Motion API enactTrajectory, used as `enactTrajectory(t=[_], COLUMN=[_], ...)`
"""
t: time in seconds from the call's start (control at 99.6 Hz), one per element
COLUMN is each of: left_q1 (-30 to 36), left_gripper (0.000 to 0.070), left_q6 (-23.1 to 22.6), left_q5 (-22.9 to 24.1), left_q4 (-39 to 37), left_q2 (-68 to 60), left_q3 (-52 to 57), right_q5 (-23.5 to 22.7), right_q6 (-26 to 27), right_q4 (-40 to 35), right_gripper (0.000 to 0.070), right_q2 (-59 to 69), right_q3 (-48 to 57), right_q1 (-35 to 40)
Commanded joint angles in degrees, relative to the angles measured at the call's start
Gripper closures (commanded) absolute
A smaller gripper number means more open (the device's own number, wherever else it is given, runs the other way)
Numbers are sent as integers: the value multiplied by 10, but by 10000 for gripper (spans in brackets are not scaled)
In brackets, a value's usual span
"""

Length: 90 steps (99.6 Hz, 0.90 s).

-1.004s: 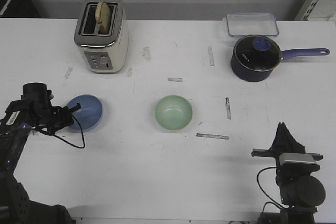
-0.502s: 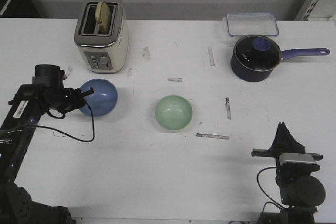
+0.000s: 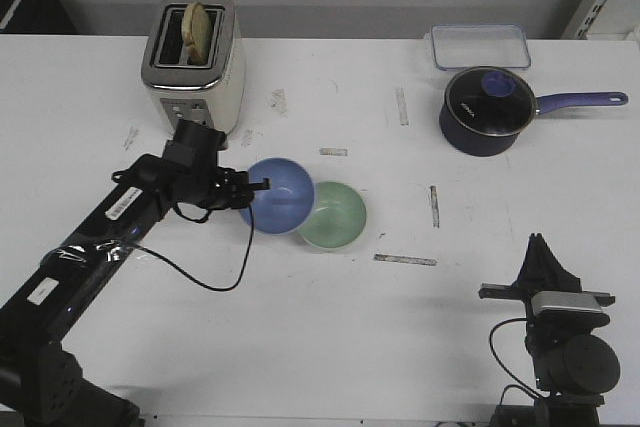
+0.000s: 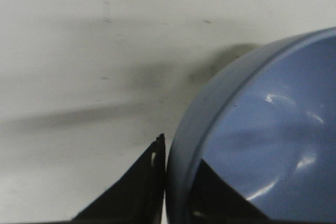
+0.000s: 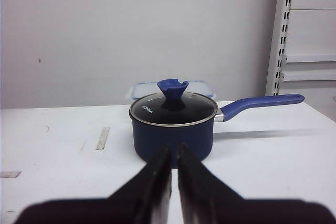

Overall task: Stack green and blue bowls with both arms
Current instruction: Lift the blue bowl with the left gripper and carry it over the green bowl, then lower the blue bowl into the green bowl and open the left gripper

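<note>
Near the middle of the white table [image 3: 300, 337], the left gripper [image 3: 258, 187] pinches the rim of the periwinkle blue bowl [image 3: 280, 195], one finger outside the wall and one inside, as the left wrist view shows with the bowl's rim clamped between the two black fingers [image 4: 152, 182]. The blue bowl is held tilted, its hollow facing the camera in the front view, and its right edge overlaps the left edge of the mint green bowl [image 3: 335, 215], which sits flat on the table; whether the two bowls touch cannot be told. The left arm [image 3: 110, 222] stretches diagonally from the near left corner toward the bowls, a loose black cable [image 3: 215, 272] drooping under it. Behind the arm stands a cream toaster [image 3: 193, 65] with a slice of bread in its slot. The right gripper [image 3: 541, 255] rests at the near right edge of the table, its fingers drawn almost together with only a thin slit between them, holding nothing. It points toward the dark navy saucepan [image 5: 173, 129] with a glass lid, with a clear plastic container [image 3: 480, 46] behind it.
</note>
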<state>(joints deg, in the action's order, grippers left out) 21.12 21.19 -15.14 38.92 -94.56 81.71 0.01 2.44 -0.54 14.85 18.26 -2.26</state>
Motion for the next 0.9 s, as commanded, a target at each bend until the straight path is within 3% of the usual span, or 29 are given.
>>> enactTrajectory(t=[0.0, 0.201, 0.482, 0.693, 0.893], left_q1=[23, 82, 114, 113, 106], left_gripper=[699, 699, 694, 575, 574], left_q6=[10, 9, 9, 9, 9], left_q5=[-19, -30, -30, -30, -30], left_q4=[-13, -16, -10, -9, -6], left_q2=[-23, -90, -129, -128, -126], left_q3=[31, 96, 125, 125, 125], right_q5=[0, 0, 0, 0, 0], right_q6=[7, 7, 7, 7, 7], right_q4=[8, 8, 8, 8, 8], right_gripper=[690, 690, 690, 690, 690], right_q2=[1, 1, 1, 1, 1], right_q3=[2, 2, 2, 2, 2], right_q1=[0, 0, 0, 0, 0])
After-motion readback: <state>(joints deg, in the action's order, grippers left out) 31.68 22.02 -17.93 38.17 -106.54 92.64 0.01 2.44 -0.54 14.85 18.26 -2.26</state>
